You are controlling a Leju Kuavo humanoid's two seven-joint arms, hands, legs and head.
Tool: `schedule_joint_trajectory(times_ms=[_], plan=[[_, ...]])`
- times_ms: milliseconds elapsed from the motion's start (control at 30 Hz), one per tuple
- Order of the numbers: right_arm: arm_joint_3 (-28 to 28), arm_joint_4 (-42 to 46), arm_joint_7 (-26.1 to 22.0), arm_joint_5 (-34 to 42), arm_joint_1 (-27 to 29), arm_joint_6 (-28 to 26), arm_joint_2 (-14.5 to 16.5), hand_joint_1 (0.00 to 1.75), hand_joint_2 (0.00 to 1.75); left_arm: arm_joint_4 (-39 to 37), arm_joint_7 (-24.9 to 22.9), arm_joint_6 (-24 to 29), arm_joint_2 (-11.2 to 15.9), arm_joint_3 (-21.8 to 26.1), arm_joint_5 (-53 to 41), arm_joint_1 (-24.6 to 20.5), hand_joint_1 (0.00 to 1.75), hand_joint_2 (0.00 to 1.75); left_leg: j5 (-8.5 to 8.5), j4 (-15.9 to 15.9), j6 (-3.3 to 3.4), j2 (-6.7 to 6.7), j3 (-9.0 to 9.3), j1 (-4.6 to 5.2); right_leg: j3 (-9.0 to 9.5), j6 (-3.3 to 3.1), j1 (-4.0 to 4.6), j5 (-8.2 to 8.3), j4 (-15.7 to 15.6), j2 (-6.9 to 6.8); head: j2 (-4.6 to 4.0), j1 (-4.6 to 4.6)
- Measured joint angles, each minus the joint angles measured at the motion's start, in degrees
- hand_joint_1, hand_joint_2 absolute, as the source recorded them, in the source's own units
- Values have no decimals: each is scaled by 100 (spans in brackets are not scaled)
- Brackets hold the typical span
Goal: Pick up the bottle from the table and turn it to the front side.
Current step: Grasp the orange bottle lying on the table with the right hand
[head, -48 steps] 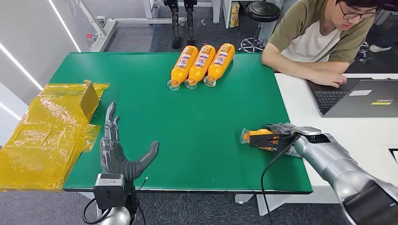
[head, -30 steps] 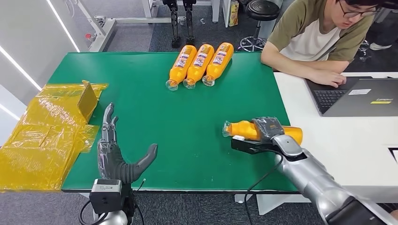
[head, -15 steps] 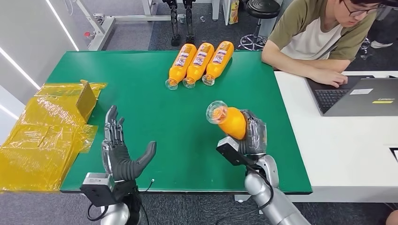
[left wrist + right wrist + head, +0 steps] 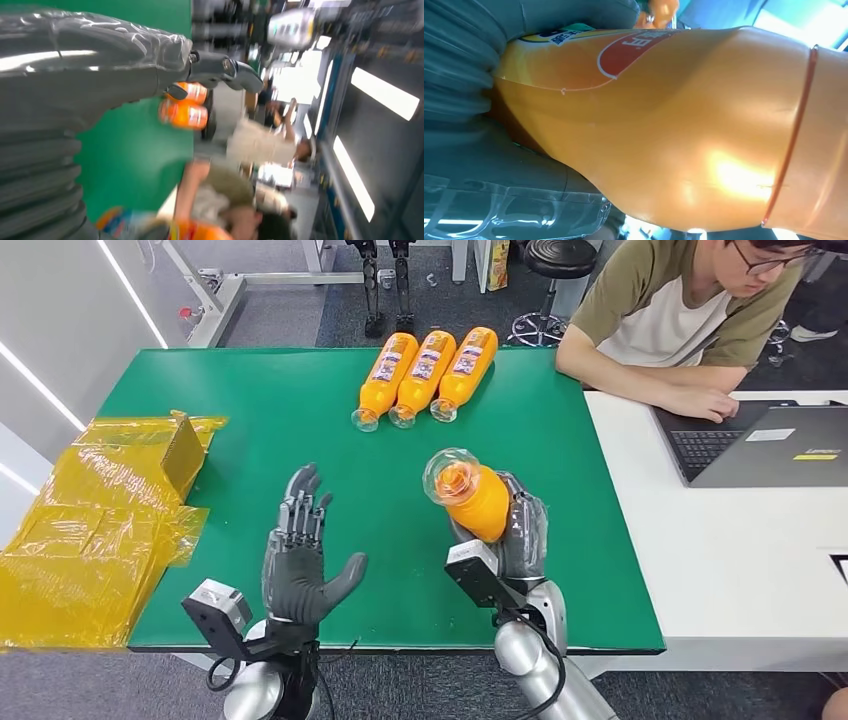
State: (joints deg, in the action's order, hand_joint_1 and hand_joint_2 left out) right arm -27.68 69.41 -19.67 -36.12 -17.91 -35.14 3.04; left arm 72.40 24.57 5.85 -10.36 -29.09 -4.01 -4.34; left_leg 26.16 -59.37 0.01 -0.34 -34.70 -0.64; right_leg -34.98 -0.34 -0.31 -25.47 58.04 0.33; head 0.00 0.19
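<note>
A green rectangular tabletop fills the middle of the head view, standing on a grey floor. Crumpled sheets of yellow translucent plastic lie over its left edge. Near the far edge, three orange plastic bottles with printed labels lie side by side, touching, their clear ends pointing toward the robot. To the right, a white desk butts against the green surface; a person in an olive and white T-shirt leans on it, one hand on an open grey laptop. A black round stool stands behind.

The orange plastic bottle with a clear end is lifted off the tabletop, above its near right part, tilted so the clear end points up and toward the camera. The robot's right hand grips it from behind and below, dark fingers wrapped around the body. In the right wrist view the bottle's orange body and a red-and-white label press against the grey hand.

The robot's left hand is raised over the near left part of the tabletop, just left of the bottle and apart from it. It holds nothing: fingers straight and spread upward, thumb out toward the bottle.
</note>
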Motion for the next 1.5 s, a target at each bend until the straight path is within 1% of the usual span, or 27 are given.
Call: schedule_joint_trajectory(times_ms=[100, 233, 300, 433, 600, 700, 867, 1000, 1167, 1500], plan=[[-156, 58, 254, -211, -1, 245, 36, 175, 175, -66, -100, -646, -27, -93, 235, -155, 0, 175, 0, 0, 0, 2, 0, 0, -1, -1, 0, 0, 0, 2, 0, -1], [-328, 71, 567, -523, -4, 549, 71, 175, 175, -153, -103, -1314, -46, -163, 541, -283, 0, 175, 0, 0, 0, 1, -1, 0, -2, -1, 0, 0, 1, 1, 0, 1], [-386, 74, 630, -645, -3, 632, 81, 175, 175, -186, -103, -1502, -46, -196, 608, -312, 0, 175, 0, 0, 0, 2, -1, 0, -2, -1, 0, 0, 1, 1, 0, 1], [-447, 110, 686, -844, -1, 860, 91, 175, 175, -242, -103, -1649, -44, -219, 643, -360, 0, 175, 0, 0, 0, 2, -3, 0, -4, -1, 0, 0, 1, 1, 0, 1], [-509, 246, 797, -1116, 7, 1324, 125, 175, 175, -272, -115, -1710, -42, -201, 674, -437, 0, 175, 0, 0, 0, 2, -4, 0, -4, -1, 0, 0, 1, 1, 0, 1], [-567, 322, 769, -1181, 39, 1502, 141, 175, 175, -280, -146, -1685, -41, -164, 679, -491, 0, 175, 0, 0, 0, -1, -5, 0, -5, -1, 0, 0, 2, -2, 0, 1], [-669, 412, 650, -1178, 92, 1609, 174, 175, 175, -348, -168, -1613, -42, -98, 708, -548, 0, 175, 0, 1, 0, 0, -6, 0, -6, -1, 0, 0, 3, -1, 0, 1], [-781, 475, 560, -967, 72, 1762, 181, 175, 175, -355, -197, -1512, -44, -77, 701, -542, 0, 175, 0, 1, 0, 0, -8, 0, -6, -1, 0, 0, 4, -1, 0, 1], [-974, 522, 521, -746, 55, 1877, 187, 175, 175, -356, -288, -1426, -44, -22, 671, -485, 0, 175, 0, 1, 0, -1, -8, 0, -6, -1, 0, 0, 4, -1, 0, 0], [-1158, 526, 448, -521, 22, 2040, 234, 175, 175, -359, -345, -1237, -43, 45, 640, -336, 0, 175, 0, 1, 0, -1, -9, 0, -8, -1, 0, -1, 4, -1, 0, 1]])
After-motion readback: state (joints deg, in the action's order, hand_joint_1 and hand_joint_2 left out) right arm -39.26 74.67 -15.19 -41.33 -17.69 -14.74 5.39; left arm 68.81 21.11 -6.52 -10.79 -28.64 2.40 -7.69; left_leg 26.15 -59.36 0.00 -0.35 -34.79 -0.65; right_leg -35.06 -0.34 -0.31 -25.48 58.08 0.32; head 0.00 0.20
